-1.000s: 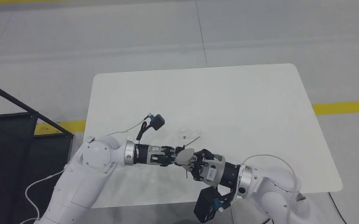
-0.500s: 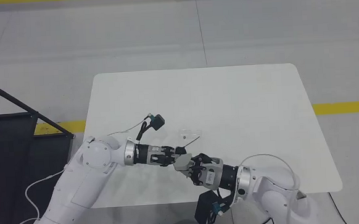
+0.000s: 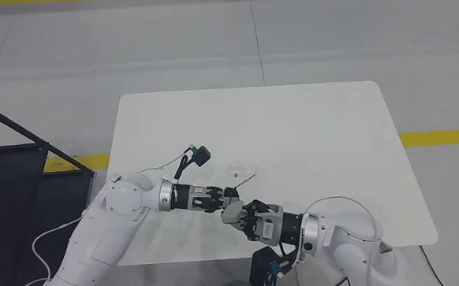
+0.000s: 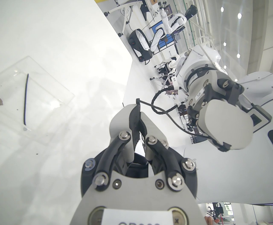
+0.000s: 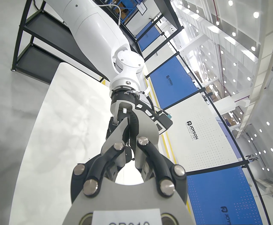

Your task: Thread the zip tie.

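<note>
The white desk [image 3: 316, 130] spans the scene. Above its near edge, the left pincer [image 4: 138, 113] is clamped on one end of the black zip tie [image 4: 159, 111]. The right pincer [image 5: 130, 125] is closed on the other end. A clear plastic tray [image 3: 245, 172] lies nearby.

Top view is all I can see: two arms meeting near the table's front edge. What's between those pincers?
Observer: A thin black zip tie. The left pincer is shut on it, with the tie's small head poking past the fingertips.
Operator: Where does the rest go?
Observer: The strap curves across to the right pincer, which is closed on its far end.
Operator: And that clear patch beyond them?
Observer: A flat clear tray, with a separate short black strip lying loose in it.
</note>
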Robot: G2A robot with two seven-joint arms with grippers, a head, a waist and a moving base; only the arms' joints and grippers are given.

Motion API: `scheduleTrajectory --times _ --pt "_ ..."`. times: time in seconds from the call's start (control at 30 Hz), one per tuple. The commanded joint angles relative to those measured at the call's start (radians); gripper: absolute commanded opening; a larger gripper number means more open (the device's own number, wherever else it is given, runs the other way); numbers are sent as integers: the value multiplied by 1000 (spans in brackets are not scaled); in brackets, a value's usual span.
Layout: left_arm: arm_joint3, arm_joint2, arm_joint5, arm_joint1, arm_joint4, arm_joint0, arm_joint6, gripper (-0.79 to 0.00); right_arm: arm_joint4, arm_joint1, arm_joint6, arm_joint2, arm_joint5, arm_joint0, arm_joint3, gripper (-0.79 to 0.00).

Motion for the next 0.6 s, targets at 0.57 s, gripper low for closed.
scheduleTrajectory --times 0.57 --pt "-35 -11 9 6 35 29 54 -785 7 11 22 -11 -29 10 -1 -785"
